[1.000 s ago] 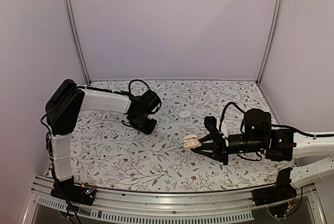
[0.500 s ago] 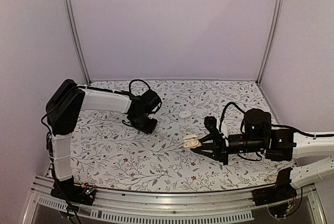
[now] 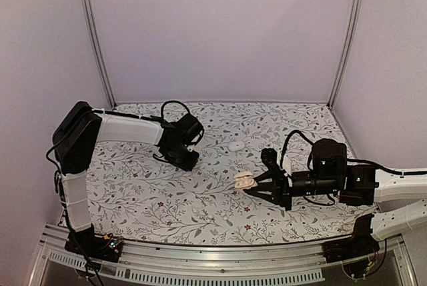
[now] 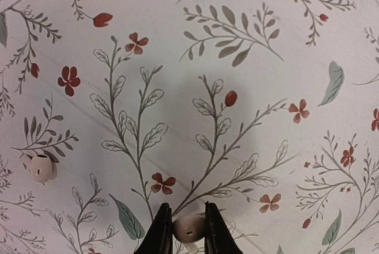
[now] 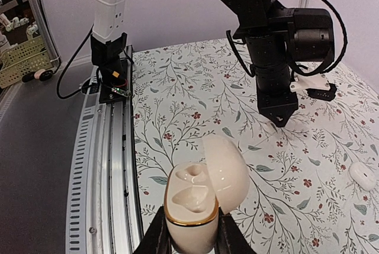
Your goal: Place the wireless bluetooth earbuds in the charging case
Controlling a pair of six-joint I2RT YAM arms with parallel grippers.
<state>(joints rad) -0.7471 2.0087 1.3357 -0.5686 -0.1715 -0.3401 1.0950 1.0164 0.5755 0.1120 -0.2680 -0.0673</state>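
White case (image 5: pixel 198 206) open in right jaws, sockets (image 5: pixel 190 199) hollow; earbud (image 4: pixel 189 228) in left jaws

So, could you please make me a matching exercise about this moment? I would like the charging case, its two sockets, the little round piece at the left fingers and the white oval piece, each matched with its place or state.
Things:
1. charging case
2. sockets
3. small round earbud
4. white oval piece

Places or states:
a. both empty
b. lying free on the floral cloth, between the two arms
c. pinched between the fingers of the left gripper
d. held by the right gripper, lid swung open

Pairs: 1-d, 2-a, 3-c, 4-b.
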